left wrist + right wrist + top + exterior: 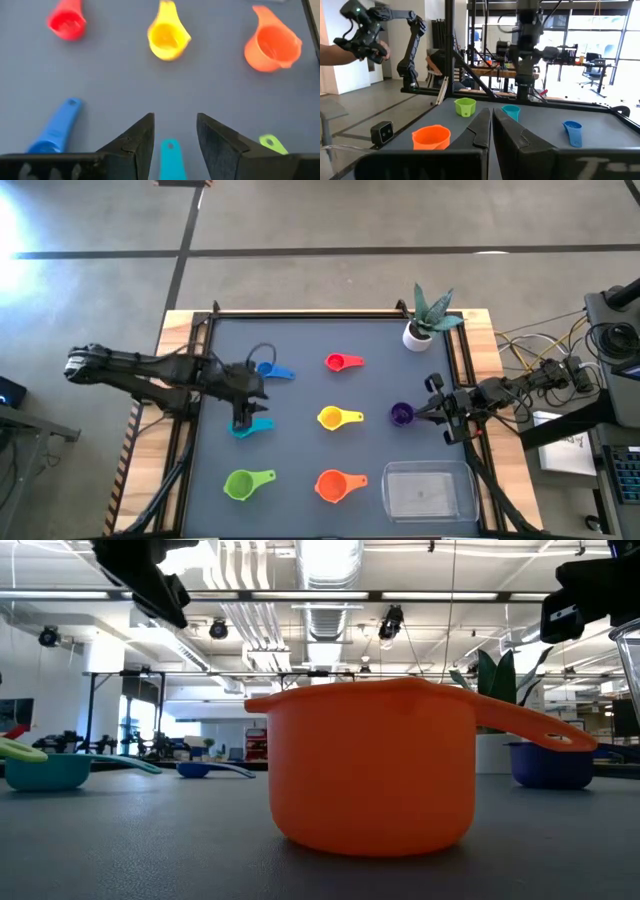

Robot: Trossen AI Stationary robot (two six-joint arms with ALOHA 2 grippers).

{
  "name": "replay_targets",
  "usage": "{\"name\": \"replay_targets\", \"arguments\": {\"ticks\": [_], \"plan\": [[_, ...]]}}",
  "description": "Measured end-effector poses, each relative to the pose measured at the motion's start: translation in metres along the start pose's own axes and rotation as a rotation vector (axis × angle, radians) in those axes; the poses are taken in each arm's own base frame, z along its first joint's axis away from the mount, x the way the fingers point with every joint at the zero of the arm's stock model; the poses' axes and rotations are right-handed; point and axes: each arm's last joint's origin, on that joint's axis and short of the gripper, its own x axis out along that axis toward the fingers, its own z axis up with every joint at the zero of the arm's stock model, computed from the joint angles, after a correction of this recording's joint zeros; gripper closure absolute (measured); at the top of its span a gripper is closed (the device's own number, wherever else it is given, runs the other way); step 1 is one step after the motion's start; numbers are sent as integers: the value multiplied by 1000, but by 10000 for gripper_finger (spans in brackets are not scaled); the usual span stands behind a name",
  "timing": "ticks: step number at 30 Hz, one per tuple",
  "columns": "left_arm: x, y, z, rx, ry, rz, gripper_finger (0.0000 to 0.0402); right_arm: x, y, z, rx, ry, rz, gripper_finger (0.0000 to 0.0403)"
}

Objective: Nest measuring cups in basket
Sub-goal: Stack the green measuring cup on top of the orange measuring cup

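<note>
while no writing reads, left gripper (174, 131) jaws hang part open above the teal cup (170, 159), right gripper (492, 125) jaws closed.

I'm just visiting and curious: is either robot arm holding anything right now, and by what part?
Nothing is held. The left tool is open above the teal cup, its handle well below the fingers and not gripped. The right tool is shut and empty, beside the purple cup.

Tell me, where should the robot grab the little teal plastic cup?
Probably by the flat handle of the teal plastic measuring cup, coming straight down. The left gripper hangs above it with fingers open well above that handle, which lies level on the table.
</note>
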Motion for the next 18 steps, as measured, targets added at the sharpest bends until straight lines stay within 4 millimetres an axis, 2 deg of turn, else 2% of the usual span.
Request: {"name": "replay_targets", "arguments": {"ticks": [6,13,18], "plan": [[15,-24,-7,-13,86,-32,271,0,0,0,0,0,0,394],[48,-60,-24,-7,270,-40,270,0,0,0,0,0,0,394],[65,-80,-38,0,389,-36,254,0,0,0,0,0,0,394]]}}
